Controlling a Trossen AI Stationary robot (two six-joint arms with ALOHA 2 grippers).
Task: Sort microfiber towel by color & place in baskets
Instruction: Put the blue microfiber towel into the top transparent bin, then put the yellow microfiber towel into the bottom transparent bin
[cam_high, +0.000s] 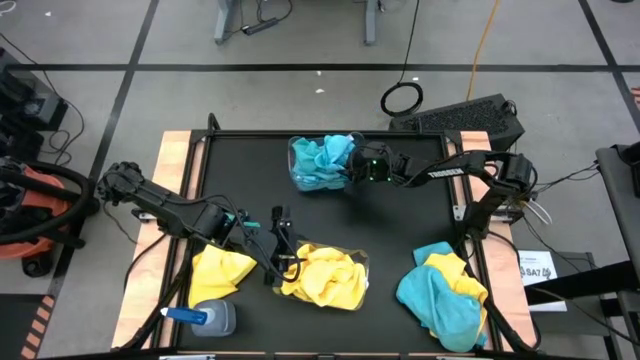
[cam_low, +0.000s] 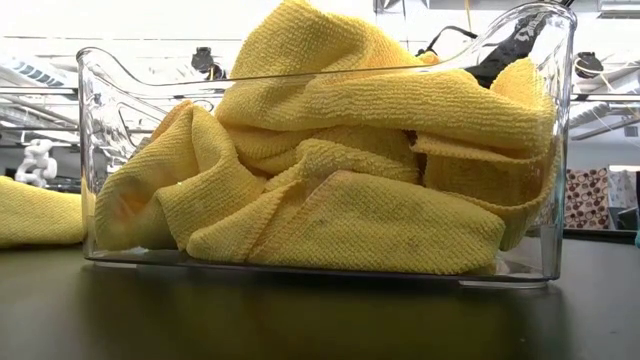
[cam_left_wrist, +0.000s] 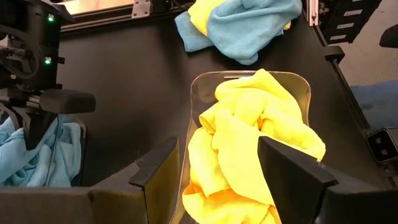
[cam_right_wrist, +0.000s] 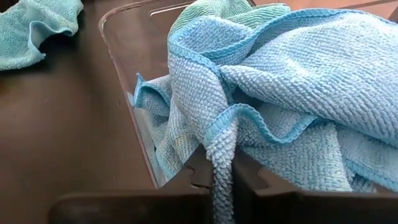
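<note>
Blue towel (cam_right_wrist: 280, 93) pinched over the top-centre basket (cam_high: 300, 172)
Right gripper (cam_right_wrist: 222, 180) clamps a soft, floppy hem; left gripper (cam_left_wrist: 214, 177) hangs open; bunched folds grab easiest.

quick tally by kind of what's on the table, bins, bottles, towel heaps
clear bins: 2, one with yellow towels, one with blue towels
spray bottle: 1
loose towel heaps: 2, a yellow one and a mixed blue and yellow pile
total: 5
</note>
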